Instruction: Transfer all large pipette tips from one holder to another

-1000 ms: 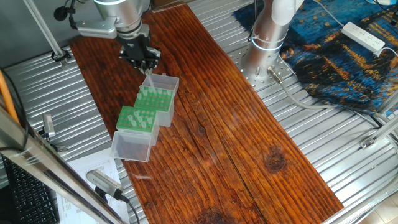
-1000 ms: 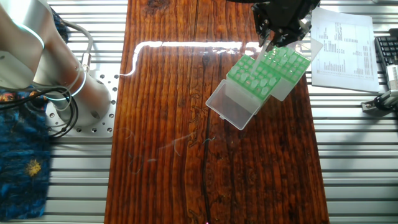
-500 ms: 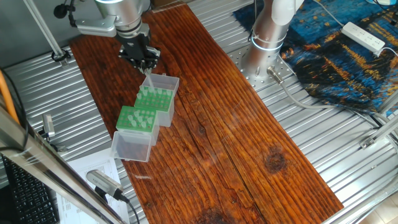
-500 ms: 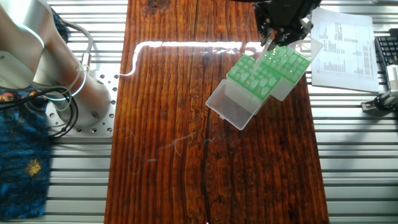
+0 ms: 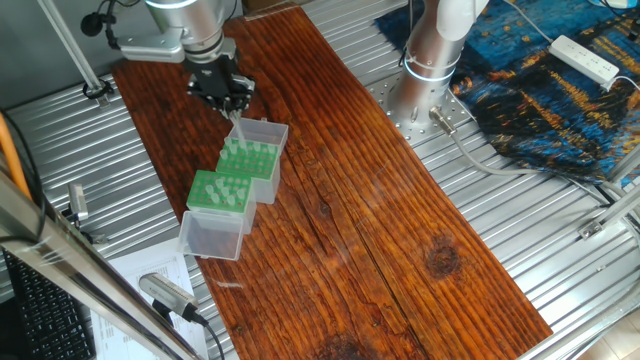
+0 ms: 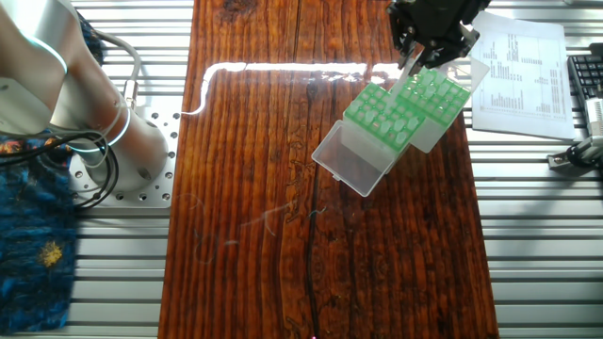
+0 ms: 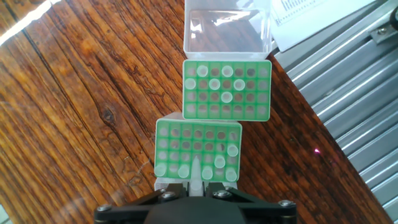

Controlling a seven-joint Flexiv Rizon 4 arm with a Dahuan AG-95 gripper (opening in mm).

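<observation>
Gripper (image 7: 195, 188): pinching one pipette tip (image 7: 195, 173) above the near rack (image 7: 198, 152)
Far rack (image 7: 227, 90): six tips standing
Table (image 7: 93, 106): dark wood

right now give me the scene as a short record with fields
surface: wooden table
tool: shut on a pipette tip, held above the near rack's edge
near rack: green, a few tips along its near rows and right side
far rack: green, several tips scattered in its upper rows
lids: clear, open; one past the far rack
off the table: printed paper
</observation>
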